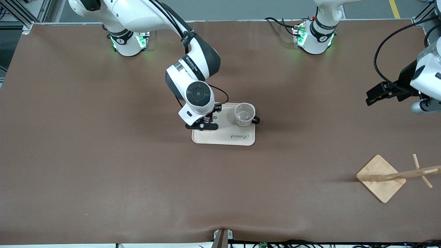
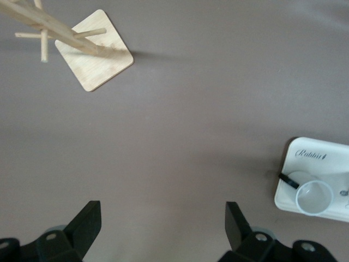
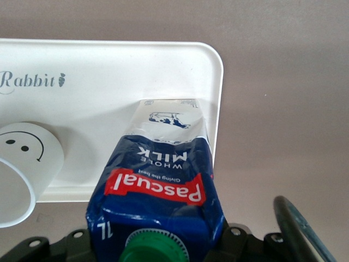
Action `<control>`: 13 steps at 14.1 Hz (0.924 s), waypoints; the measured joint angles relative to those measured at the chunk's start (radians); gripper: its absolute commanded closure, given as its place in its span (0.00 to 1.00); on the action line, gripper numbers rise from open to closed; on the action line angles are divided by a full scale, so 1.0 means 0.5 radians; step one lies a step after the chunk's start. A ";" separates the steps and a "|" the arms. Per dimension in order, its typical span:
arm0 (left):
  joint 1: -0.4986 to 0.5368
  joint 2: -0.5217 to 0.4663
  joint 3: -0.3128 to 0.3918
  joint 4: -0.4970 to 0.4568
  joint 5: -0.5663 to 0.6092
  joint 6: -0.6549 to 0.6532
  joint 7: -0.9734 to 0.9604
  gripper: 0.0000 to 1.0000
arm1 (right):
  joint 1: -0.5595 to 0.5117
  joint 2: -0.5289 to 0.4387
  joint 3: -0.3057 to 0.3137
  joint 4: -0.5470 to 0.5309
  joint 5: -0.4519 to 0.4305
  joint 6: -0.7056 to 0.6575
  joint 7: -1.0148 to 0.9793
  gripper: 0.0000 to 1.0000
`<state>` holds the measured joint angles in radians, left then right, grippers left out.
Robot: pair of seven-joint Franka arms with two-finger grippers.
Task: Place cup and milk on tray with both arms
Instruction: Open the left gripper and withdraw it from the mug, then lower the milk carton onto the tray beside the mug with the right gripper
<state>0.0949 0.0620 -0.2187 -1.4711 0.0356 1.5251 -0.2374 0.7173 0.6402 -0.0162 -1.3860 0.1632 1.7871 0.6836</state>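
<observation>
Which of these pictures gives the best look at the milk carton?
The right wrist view: the milk fills it, label and green cap readable, held over the tray. In the front view the arm hides it almost completely. The left wrist view doesn't show it.

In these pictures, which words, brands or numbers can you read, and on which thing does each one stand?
"Rabbit": on the tray.
"Pascual": on the milk, white on a red band.
"WHOLE MILK": on the milk.
"1L": on the milk, beside its cap.
Small line by "Pascual": "Giving the best".
Print on the right arm's wrist ring: too small to read.

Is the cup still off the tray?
No, the cup stands on the tray, at the end toward the left arm.
</observation>
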 measured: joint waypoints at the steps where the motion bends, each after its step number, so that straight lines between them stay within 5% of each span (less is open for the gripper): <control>1: -0.087 -0.048 0.086 -0.039 0.000 -0.011 0.000 0.00 | 0.002 0.000 0.000 0.000 0.000 0.000 0.000 0.00; 4: -0.176 -0.184 0.204 -0.183 0.000 -0.018 0.040 0.00 | 0.004 0.005 0.000 0.000 0.000 -0.007 0.000 0.00; 13: -0.192 -0.314 0.208 -0.329 -0.034 0.003 0.065 0.00 | 0.006 0.014 -0.004 0.003 0.000 -0.007 0.000 0.00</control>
<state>-0.0012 -0.0948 -0.1147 -1.6354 0.0188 1.5268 -0.2046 0.7203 0.6472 -0.0183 -1.3843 0.1633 1.7835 0.6835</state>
